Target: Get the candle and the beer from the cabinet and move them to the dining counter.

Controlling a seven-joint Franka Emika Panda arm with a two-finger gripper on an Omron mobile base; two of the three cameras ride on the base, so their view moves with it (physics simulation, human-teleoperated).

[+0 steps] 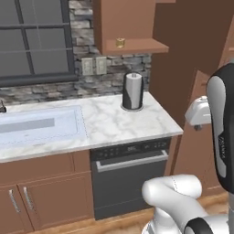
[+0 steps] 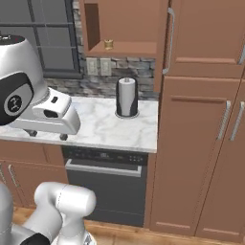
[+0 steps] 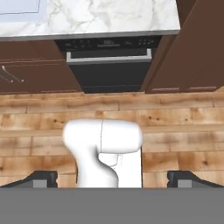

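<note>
Hand [image 3: 112, 179] wide, empty, aimed at floor.
Raise to open cabinet [image 2: 122, 24]; take candle [image 2: 108, 44] first, squarely.

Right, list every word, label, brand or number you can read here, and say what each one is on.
No text reads clearly.
Arm: dark vertical lettering along its grey band, too blurred to read.
Dishwasher: small pale marks on its control strip, too small to read.
Candle and paper towel roll: no lettering visible.
</note>
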